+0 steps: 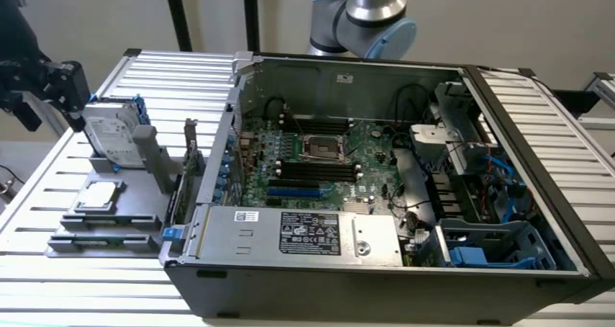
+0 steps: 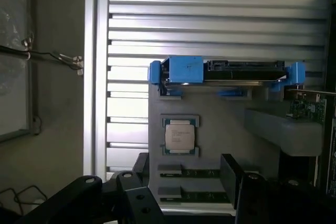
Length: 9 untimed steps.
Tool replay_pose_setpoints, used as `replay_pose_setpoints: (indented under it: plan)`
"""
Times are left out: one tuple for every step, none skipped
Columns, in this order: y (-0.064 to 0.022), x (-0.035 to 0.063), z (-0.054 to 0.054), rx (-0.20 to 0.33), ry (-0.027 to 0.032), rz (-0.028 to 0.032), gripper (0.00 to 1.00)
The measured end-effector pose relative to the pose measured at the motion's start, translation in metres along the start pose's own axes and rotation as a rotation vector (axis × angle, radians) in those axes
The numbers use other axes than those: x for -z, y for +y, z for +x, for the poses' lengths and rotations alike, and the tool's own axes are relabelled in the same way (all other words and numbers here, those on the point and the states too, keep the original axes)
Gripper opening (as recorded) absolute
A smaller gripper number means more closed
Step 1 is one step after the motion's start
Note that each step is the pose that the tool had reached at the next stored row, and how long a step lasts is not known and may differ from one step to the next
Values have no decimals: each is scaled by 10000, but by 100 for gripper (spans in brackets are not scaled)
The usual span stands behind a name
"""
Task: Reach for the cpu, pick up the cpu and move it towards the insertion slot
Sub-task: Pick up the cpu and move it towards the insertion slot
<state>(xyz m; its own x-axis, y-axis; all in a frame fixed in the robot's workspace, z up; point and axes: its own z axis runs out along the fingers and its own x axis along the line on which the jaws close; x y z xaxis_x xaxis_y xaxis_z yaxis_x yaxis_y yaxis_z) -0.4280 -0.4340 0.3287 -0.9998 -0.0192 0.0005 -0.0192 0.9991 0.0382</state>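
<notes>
- Leftmost, at the exterior view's far left edge, the gripper hangs over the slatted table. In the wrist view its two black fingers stand wide apart with nothing between them.
- Just right of it, a grey holder tray rests on the table. A silver hard drive with blue brackets stands on edge at the tray's far end.
- Nearer the camera on that tray, the cpu lies flat in its own square recess, silver top up. Nothing touches it, and the gripper is near but apart from it.
- Closer still, two memory sticks lie side by side in their grooves.
- Further right, the open computer case lies on its side, with a silver power supply along its near wall.
- Inside, the green motherboard carries the insertion slot, a dark square in a silver bracket, well apart from the cpu.
- Just below the slot run the long black memory slots and a blue card slot.
- Behind the case, the arm rises.
</notes>
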Motion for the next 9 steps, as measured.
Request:
replay_pose_setpoints:
  plan:
    - [-15,-17,-2,0,1,1,65]
    - [-30,-35,-5,0,0,0,65]
    - [-43,-53,-8,0,-2,-1,65]
    - [-53,-72,-13,0,-1,-1,65]
    - [-58,-89,-17,0,0,1,65]
    - [-61,-107,-21,0,-1,0,65]
    - [-61,-125,-24,-2,-1,0,65]
    - [-62,-144,-26,-2,-1,0,65]
    - [-63,-162,-27,-1,-1,0,65]
